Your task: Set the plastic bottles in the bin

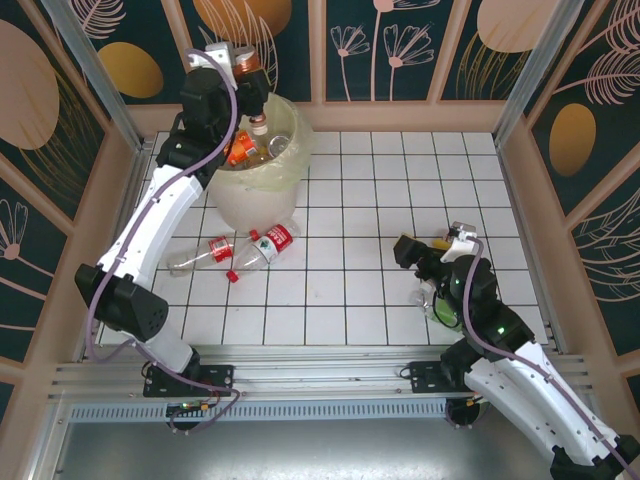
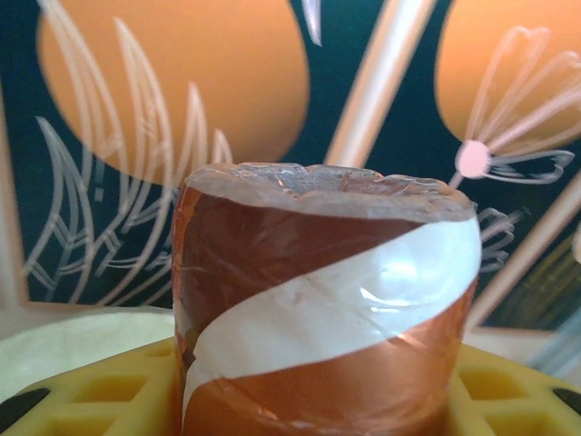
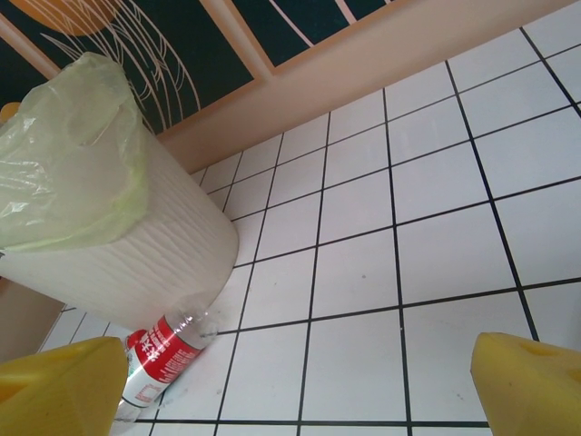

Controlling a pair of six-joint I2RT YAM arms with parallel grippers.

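- The left gripper [image 2: 313,413] was closed narrowly on a plastic bottle with a copper-and-white label [image 2: 327,300], one yellow finger [image 2: 100,395] on each side of it.
- In the top view this bottle hung cap down, above the far-left part of the bin [image 1: 255,195]. The step in hand looked like the drop.
- The next move would call for parting the jaws only with the cap well inside the rim. Otherwise the bottle might catch the liner bag [image 3: 73,173] and fall outside.
- The right gripper [image 3: 290,391] stood wide apart and empty, low over the white tiles [image 3: 363,272] and facing the bin.
- The bin held several bottles, among them an orange-labelled one [image 1: 238,150].
- Two red-labelled bottles [image 1: 265,246] lay on the tiles just beside the bin's near side.
- A green-labelled bottle [image 1: 440,310] lay partly under the right arm.
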